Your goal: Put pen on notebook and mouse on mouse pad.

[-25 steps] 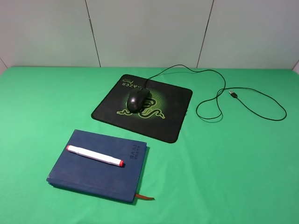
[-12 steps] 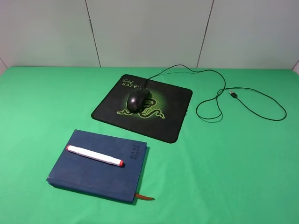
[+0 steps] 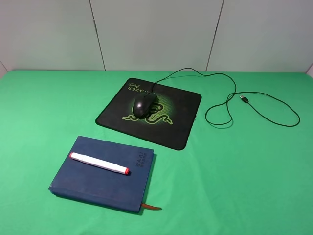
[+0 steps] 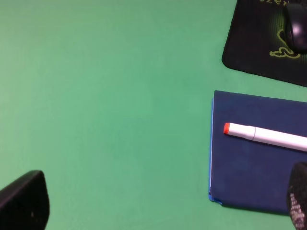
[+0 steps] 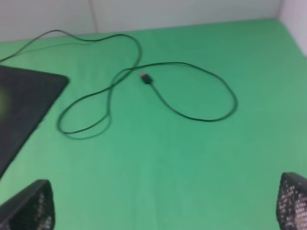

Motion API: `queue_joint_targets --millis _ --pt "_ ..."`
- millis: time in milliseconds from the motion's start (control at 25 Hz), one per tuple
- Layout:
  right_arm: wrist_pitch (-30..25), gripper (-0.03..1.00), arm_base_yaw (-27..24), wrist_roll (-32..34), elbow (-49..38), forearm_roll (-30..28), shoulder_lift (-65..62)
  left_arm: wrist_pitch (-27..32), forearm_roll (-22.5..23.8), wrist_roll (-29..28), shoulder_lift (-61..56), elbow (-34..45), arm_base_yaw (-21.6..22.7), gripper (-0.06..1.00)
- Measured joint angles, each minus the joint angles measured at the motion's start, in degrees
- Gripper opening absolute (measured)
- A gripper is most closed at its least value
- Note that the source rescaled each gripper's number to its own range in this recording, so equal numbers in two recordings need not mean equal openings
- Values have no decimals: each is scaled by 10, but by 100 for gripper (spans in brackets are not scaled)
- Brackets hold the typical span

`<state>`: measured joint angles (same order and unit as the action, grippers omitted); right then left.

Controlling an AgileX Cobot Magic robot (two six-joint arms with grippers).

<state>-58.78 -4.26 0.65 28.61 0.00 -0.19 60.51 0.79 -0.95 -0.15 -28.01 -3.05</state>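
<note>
Exterior high: both placements read as done

Pen point(image 3: 99, 163) is being carried flat on notebook point(image 3: 102, 173), long axis slanting across the cover. Mouse point(image 3: 144, 105) is being borne mid mouse pad point(image 3: 149, 112), cable point(image 3: 230, 100) trailing rightward. Left gripper point(image 4: 158, 199) is being held spread beside the notebook, nearer the pen; right gripper point(image 5: 165, 203) spread, empty, over the cable loop.

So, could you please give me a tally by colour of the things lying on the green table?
Black: 2, the mouse with its cable, and the mouse pad under it.
Dark blue: 1, the notebook.
White: 1, the pen on the notebook.
Total: 4.
</note>
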Motion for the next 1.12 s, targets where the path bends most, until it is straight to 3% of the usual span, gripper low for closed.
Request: queue_joint_targets --millis 1120 --pt "0 100 -4 0 0 0 0 1 -1 0 0 0 0 100"
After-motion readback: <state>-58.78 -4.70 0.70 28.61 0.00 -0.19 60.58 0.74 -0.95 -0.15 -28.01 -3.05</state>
